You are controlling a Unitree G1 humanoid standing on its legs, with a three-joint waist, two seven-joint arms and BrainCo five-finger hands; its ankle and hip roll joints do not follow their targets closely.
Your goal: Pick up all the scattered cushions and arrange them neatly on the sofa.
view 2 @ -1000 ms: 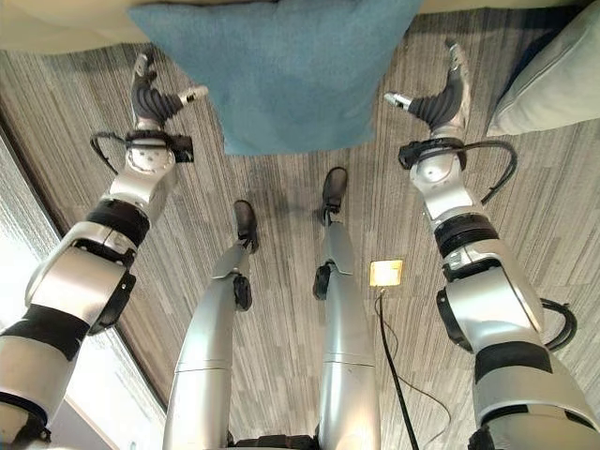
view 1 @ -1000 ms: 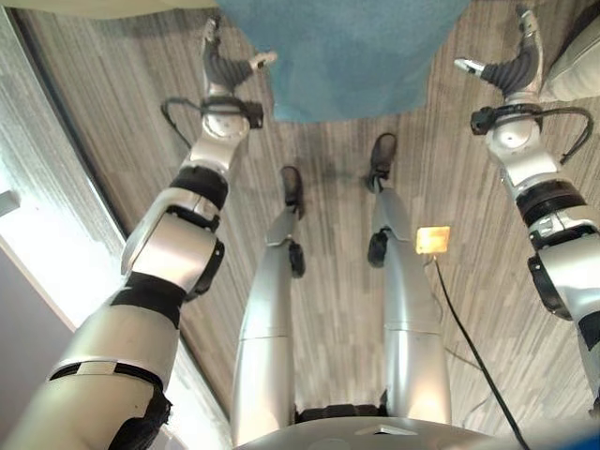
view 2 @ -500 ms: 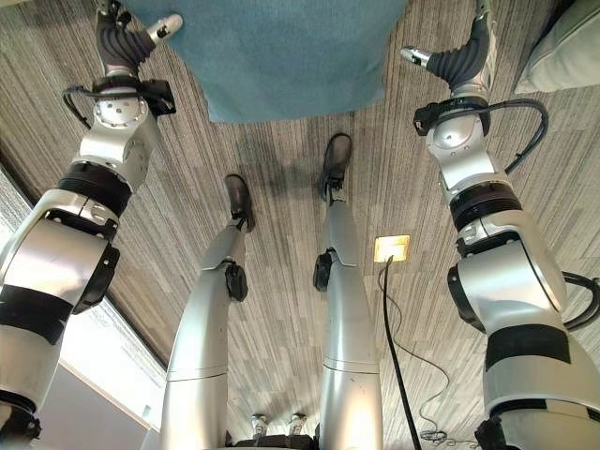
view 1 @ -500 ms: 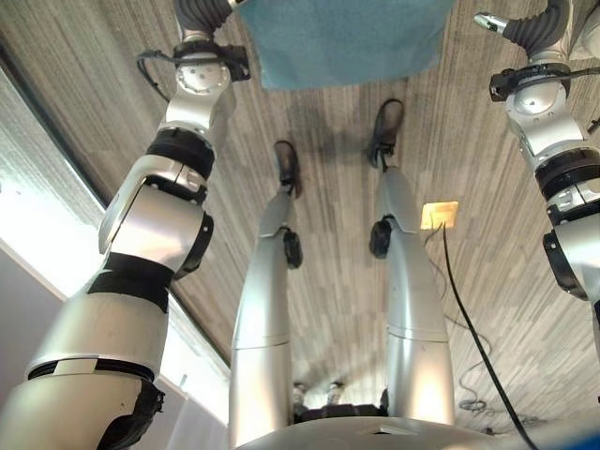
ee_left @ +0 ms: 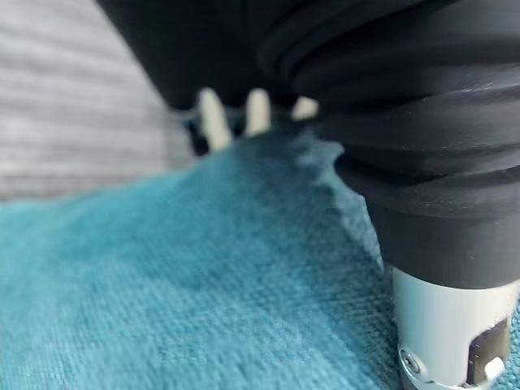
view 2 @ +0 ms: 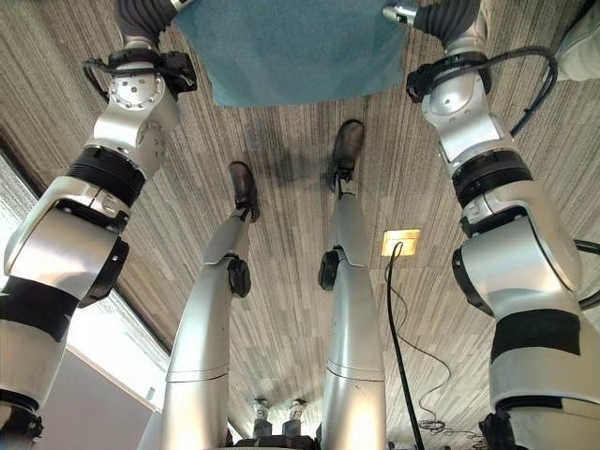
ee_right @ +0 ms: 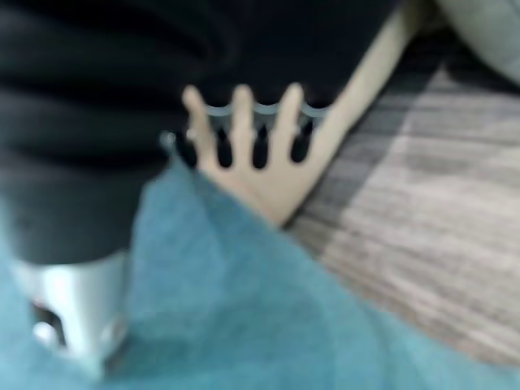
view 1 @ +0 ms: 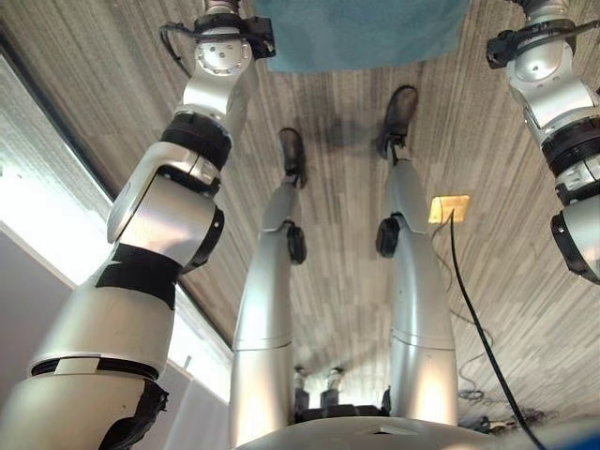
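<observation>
A teal cushion (view 2: 291,52) rests in place between my two open hands. My left hand (view 2: 142,14) reaches its left edge and my right hand (view 2: 448,17) its right edge, thumb tip pointing inward over the cloth. In the left wrist view the teal cushion (ee_left: 203,276) lies against the hand, whose fingers (ee_left: 214,120) reach straight past its far edge. The right wrist view shows the same: straight fingers (ee_right: 242,122) along the cushion (ee_right: 268,325). A pale grey cushion (view 2: 586,37) lies on the floor at the far right.
Striped grey-brown flooring runs under the cushion. A small brass floor plate (view 2: 400,242) sits right of centre. A bright white wall or ledge (view 1: 37,216) runs along the left side.
Both arms have moved down at the teal cushion, and the hands and most of the cushion now sit at the views' top edge. The camera has shifted too.
</observation>
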